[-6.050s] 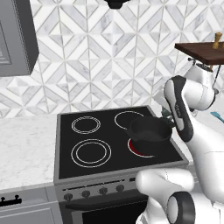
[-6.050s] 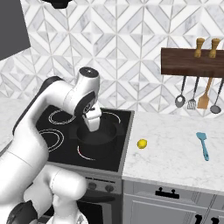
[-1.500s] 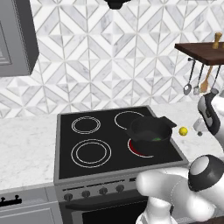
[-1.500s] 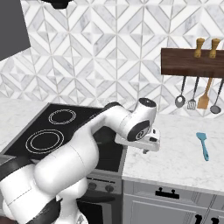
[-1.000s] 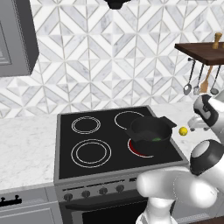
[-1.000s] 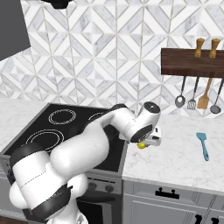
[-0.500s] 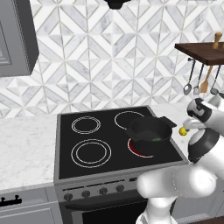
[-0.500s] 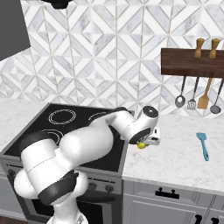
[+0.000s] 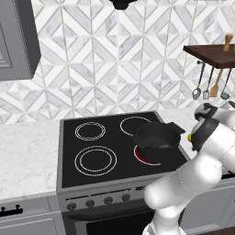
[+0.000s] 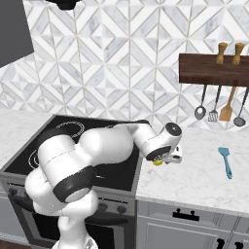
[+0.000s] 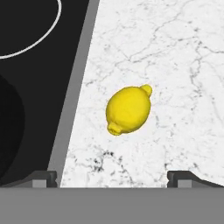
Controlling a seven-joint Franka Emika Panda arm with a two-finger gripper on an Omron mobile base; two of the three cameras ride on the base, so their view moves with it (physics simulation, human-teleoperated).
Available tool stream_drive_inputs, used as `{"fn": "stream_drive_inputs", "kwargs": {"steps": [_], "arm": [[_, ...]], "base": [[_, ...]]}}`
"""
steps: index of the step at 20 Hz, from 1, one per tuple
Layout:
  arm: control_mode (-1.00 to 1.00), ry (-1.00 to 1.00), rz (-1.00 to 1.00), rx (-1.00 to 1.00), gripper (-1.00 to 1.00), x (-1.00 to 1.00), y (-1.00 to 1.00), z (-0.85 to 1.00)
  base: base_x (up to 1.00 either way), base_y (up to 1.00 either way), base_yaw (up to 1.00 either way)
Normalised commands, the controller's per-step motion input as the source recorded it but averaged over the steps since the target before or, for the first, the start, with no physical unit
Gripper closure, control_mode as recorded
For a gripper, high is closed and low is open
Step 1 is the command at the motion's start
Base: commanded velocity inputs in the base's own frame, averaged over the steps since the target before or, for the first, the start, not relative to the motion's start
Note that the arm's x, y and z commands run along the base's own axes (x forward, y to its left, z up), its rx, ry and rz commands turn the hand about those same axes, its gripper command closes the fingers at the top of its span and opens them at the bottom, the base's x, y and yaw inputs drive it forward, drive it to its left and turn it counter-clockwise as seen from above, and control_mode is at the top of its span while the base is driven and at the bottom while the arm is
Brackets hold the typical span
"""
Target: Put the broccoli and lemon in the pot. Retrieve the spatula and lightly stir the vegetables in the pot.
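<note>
The fingers [image 11: 112, 178] are sitting spread wide right above the lemon [image 11: 128, 109], not touching it. The lemon's lying on the marble desk [image 11: 175, 65] just beside the stove's edge [image 11: 72, 109]. The pot [image 9: 158, 139] is sitting on the front right burner with the broccoli [image 9: 164, 146] inside, and the spatula [image 10: 225, 160] is lying on the desk well off to the right.

The yellow lemon [image 11: 128, 109] lies on its side near the black pot [image 9: 157, 138] holding broccoli [image 9: 164, 146].
</note>
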Motion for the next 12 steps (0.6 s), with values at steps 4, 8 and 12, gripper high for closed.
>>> {"fn": "stream_drive_inputs", "kwargs": {"steps": [4, 8, 12], "arm": [[-1.0, 0.0, 0.0, 0.0, -1.0, 0.32, 0.0, -0.1], [-1.0, 0.0, 0.0, 0.0, -1.0, 0.23, -0.01, -0.1], [-1.0, 0.0, 0.0, 0.0, -1.0, 0.13, 0.0, -0.23]], "base": [[0.0, 0.0, 0.0], [0.0, 0.0, 0.0], [0.0, 0.0, 0.0]]}}
